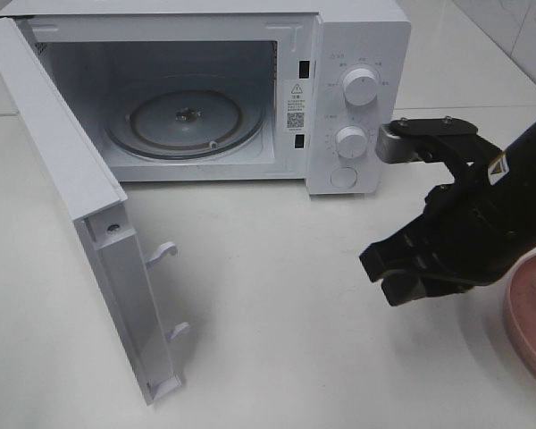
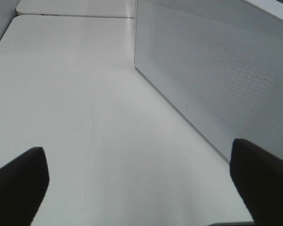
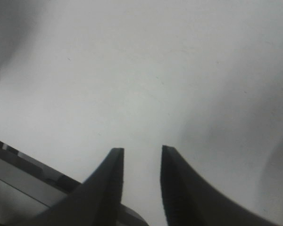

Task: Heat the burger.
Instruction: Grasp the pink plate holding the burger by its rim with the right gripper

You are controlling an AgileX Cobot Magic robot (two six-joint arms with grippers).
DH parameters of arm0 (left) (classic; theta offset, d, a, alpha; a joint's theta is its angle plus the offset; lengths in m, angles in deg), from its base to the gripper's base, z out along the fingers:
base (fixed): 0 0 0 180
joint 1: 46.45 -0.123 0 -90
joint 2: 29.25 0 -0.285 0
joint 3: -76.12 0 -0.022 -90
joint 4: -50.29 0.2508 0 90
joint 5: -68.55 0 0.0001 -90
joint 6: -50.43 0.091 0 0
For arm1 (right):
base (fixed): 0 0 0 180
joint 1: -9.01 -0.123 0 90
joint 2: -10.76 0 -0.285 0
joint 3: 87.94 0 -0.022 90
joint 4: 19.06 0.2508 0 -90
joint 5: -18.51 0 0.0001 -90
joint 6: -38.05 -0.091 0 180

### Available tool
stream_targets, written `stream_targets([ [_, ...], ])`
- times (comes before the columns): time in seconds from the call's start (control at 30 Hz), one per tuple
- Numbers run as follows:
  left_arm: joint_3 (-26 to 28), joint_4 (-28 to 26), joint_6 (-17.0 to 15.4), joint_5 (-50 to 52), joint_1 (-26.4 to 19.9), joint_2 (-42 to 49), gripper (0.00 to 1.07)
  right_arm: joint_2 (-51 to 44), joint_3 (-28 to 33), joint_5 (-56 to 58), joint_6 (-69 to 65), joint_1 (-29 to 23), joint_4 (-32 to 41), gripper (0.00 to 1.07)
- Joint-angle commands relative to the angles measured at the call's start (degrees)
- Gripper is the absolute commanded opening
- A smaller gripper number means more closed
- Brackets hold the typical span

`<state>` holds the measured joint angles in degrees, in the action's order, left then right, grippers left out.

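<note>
The burger is out of view in every frame. The white microwave (image 1: 362, 40) stands at the back with its door (image 1: 58, 179) swung wide to the left and an empty glass turntable (image 1: 186, 121) inside. My right gripper (image 1: 386, 273) hovers over the table in front of the control panel, its jaws a little apart with nothing between them (image 3: 141, 149). My left gripper (image 2: 137, 153) is open wide and empty over bare table, beside the microwave's open door. It does not show in the exterior high view.
A shallow pink plate (image 1: 531, 313) lies at the right edge of the table, partly behind my right arm. The open door juts forward over the left part of the table. Two knobs (image 1: 360, 88) sit on the microwave's panel.
</note>
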<state>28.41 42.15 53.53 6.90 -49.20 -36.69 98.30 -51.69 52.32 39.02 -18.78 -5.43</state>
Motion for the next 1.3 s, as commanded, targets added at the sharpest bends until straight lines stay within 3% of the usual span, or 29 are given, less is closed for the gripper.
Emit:
stream_targets([
  [0.03, 0.00, -0.06, 0.00, 0.52, -0.11, 1.03, 0.98, -1.03, 0.00, 5.56, 0.74, 1.95, -4.30, 0.66],
  [0.07, 0.00, -0.06, 0.00, 0.52, -0.11, 1.03, 0.98, -1.03, 0.00, 5.56, 0.74, 1.95, -4.30, 0.66],
  [0.13, 0.00, -0.06, 0.00, 0.52, -0.11, 1.03, 0.98, -1.38, 0.00, 8.08, 0.74, 3.38, -6.42, 0.91],
  [0.17, 0.00, -0.06, 0.00, 0.52, -0.11, 1.03, 0.98, -1.38, 0.00, 8.08, 0.74, 3.38, -6.42, 0.91],
  [0.23, 0.00, -0.06, 0.00, 0.52, -0.11, 1.03, 0.98, -1.60, 0.00, 10.03, 0.74, 5.33, -8.54, 1.03],
  [0.83, 0.00, -0.06, 0.00, 0.52, -0.11, 1.03, 0.98, 0.00, 0.06, 11.40, -0.52, 16.56, -14.84, 0.90],
  [1.3, 0.00, -0.06, 0.00, 0.52, -0.11, 1.03, 0.98, 10.77, 0.06, 5.50, -0.97, 17.82, -17.42, 0.90],
])
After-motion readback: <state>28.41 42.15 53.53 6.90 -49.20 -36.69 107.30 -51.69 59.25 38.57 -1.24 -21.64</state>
